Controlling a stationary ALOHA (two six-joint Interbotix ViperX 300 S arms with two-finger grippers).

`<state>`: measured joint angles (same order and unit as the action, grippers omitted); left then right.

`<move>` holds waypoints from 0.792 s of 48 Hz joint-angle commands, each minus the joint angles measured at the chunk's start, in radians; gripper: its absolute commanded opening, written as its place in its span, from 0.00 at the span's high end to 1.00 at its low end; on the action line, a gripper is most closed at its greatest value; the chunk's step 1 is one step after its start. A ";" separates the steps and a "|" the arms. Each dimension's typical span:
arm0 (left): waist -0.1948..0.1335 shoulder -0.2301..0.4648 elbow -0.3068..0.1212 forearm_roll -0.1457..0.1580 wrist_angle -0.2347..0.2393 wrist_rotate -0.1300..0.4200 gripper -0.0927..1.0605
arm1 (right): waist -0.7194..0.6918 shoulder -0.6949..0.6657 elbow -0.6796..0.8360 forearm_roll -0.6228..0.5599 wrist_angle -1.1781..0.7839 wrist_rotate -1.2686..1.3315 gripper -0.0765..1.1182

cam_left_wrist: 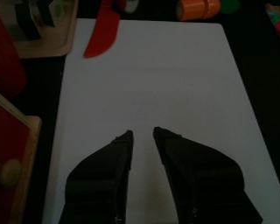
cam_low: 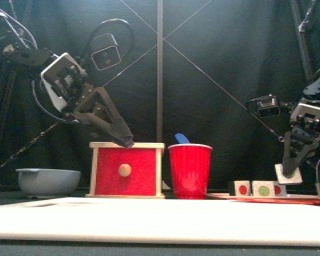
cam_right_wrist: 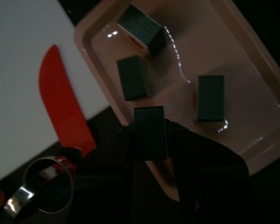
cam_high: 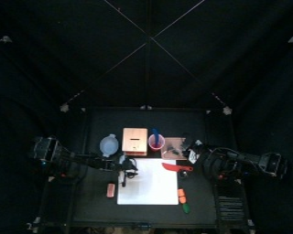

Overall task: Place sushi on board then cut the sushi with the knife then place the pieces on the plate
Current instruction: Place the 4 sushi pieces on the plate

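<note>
The right gripper (cam_right_wrist: 150, 149) is closed on 1 sushi piece (cam_right_wrist: 149, 121), a dark green block clamped between the jaws with its long axis in line with them. In the front view the block's pale end is seen at the fingertips, clear of the table. The piece is held above the near rim of the pink tray (cam_right_wrist: 184, 52), on the side where the red knife (cam_right_wrist: 63, 101) lies just beside the tray, partly on the white cutting board (cam_right_wrist: 14, 61).

Further in on the tray, 3 other pieces (cam_right_wrist: 134, 77) are laid apart from one another, with bare floor left between them. The last placing step is judged to be in hand. A short carry inward from the rim, toward that bare floor, is likely needed before release, so that the block is not tipped off the edge.

The left gripper (cam_left_wrist: 143, 133) is held over the board with its jaws drawn narrow and nothing between them, well apart from the tray. The right arm is therefore the nearer one.
</note>
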<state>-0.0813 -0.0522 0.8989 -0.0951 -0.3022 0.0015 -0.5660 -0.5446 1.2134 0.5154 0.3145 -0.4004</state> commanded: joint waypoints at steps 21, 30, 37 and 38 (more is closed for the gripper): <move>0.003 -0.009 -0.020 -0.002 -0.005 0.002 0.32 | -0.043 -0.011 -0.009 -0.011 0.005 -0.002 0.28; 0.005 -0.009 -0.020 -0.002 -0.005 0.002 0.32 | -0.043 -0.023 -0.020 -0.009 0.014 -0.002 0.24; 0.005 -0.017 -0.018 0.000 -0.005 0.002 0.32 | -0.034 -0.054 -0.051 -0.006 0.032 -0.002 0.24; 0.003 -0.018 -0.018 0.000 -0.005 0.002 0.32 | -0.032 -0.060 -0.057 -0.006 0.037 -0.002 0.24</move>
<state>-0.0798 -0.0522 0.8989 -0.0951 -0.3037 0.0015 -0.6029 -0.5768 1.1965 0.5047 0.3451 -0.4004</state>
